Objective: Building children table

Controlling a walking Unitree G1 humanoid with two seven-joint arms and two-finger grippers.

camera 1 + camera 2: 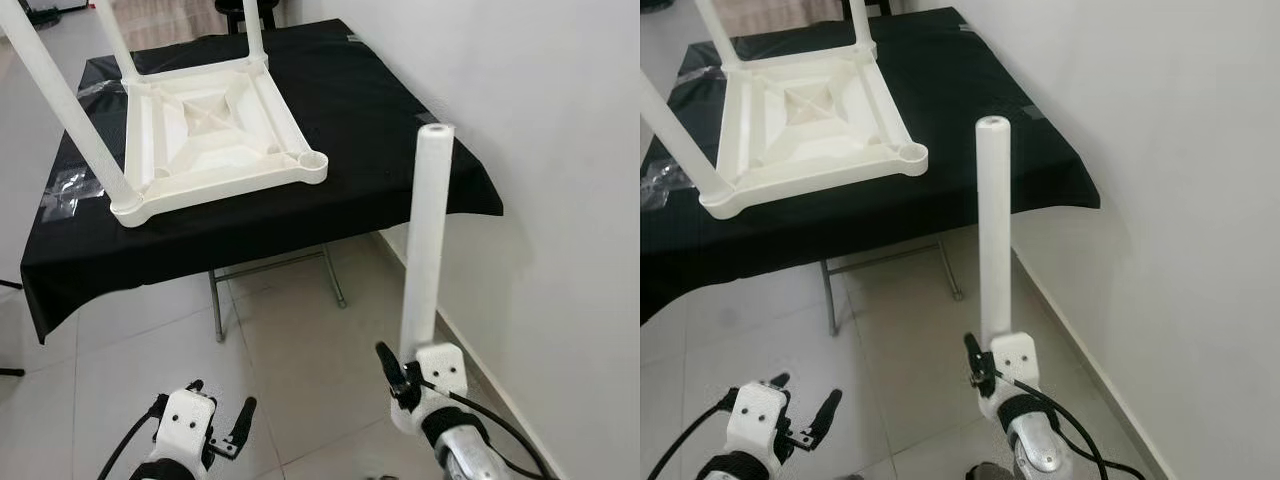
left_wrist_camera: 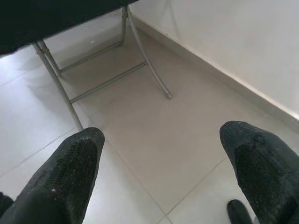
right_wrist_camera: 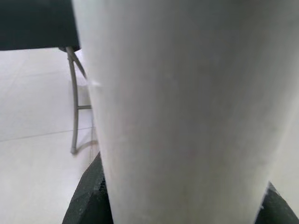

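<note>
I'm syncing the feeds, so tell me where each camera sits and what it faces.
Left eye: on the head, looking down at the upturned tabletop on the black table; both grippers low, the right gripper holding a leg.
Right eye: beside it, same scene.
Left wrist: along the open left gripper at the floor and the frame.
Right wrist: against the leg.
Both wrist views share the frame.

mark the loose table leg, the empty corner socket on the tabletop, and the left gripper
loose table leg (image 1: 425,235), left eye view, mid-shaft, upright in the right gripper (image 1: 407,372).
empty corner socket (image 1: 313,160), left eye view, ring opening at the upturned tabletop's near right corner.
left gripper (image 1: 221,409), left eye view, between its open fingertips.
</note>
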